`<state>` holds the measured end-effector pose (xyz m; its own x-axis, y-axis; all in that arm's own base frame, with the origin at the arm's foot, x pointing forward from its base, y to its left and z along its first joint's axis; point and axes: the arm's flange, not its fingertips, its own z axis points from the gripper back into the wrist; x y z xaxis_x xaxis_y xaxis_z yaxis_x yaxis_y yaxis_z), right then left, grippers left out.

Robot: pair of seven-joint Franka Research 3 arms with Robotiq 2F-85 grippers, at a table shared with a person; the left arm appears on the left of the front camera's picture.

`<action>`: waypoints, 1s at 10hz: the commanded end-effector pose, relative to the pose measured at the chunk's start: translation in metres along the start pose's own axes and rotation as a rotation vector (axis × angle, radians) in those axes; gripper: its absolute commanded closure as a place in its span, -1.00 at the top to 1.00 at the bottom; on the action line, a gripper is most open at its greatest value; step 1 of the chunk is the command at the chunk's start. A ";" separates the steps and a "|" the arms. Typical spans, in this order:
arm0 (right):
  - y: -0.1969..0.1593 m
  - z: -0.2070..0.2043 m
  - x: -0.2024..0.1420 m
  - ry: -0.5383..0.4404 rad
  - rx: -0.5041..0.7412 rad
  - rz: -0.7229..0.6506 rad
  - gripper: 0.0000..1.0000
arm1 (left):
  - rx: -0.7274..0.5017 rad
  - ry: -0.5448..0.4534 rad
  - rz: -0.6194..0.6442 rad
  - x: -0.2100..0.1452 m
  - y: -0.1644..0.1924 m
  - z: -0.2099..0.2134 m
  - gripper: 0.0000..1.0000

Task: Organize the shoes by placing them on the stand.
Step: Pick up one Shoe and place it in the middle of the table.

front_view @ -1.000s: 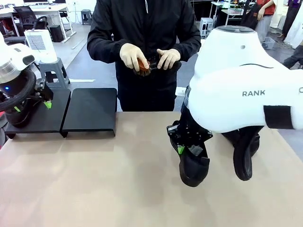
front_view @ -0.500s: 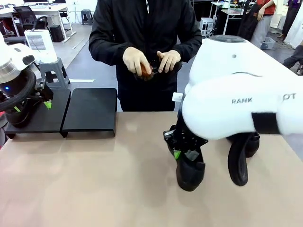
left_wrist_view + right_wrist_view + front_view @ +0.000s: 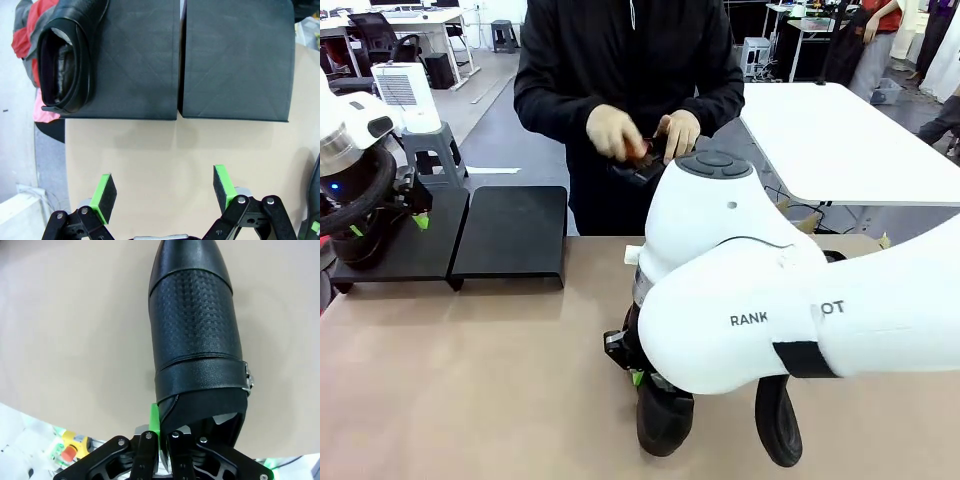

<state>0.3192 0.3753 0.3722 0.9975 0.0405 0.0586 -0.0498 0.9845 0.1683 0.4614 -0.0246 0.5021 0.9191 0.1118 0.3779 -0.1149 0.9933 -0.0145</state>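
black shoe (image 3: 195, 330) clamped in the right gripper (image 3: 160, 424), another on the stand (image 3: 235, 60)

leather with a pebbled band across its middle and a smooth toe, the shoe hangs with its toe pointing away from the right gripper. the jaws are pressed together on the rim of the heel opening: one green pad (image 3: 154, 420) lies on the outside of the collar and the other finger goes inside. a small metal buckle (image 3: 246, 377) sits on the strap at one side. in the front view this shoe points toe-down close over the beige table (image 3: 470, 380), near the robot's edge and a little right of the middle, under the big white right arm. whether the toe touches the table i cannot tell.

the left gripper (image 3: 164, 192) has its jaws wide apart with nothing between them, above bare table just in front of the stand. the stand's two matte panels lie side by side with a narrow gap between them, at the far left of the table. a second shoe (image 3: 70, 55) lies along the outer edge of the robot's-left panel, opening upward.

across the table stands a person (image 3: 620, 60) in a black top. one hand (image 3: 610, 130) holds a reddish-brown brush (image 3: 636, 148) against a third shoe (image 3: 642, 172), and the other hand (image 3: 680, 130) steadies that shoe. it is partly hidden behind the right arm.
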 end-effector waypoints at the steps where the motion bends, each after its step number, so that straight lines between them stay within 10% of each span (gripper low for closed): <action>1: 0.006 0.002 0.010 -0.051 -0.002 -0.046 -1.00 | 0.014 -0.008 -0.009 -0.001 0.002 0.001 1.00; 7: -0.001 0.011 0.009 -0.062 0.055 -0.082 1.00 | 0.014 -0.008 -0.009 -0.001 0.002 0.001 1.00; 10: -0.012 0.038 -0.006 -0.050 0.109 -0.034 1.00 | 0.014 -0.008 -0.009 -0.001 0.002 0.001 1.00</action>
<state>0.3238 0.3718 0.3975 0.9941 -0.0251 0.1053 -0.0009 0.9708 0.2399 0.4614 -0.0246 0.5020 0.9191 0.1119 0.3778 -0.1149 0.9933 -0.0144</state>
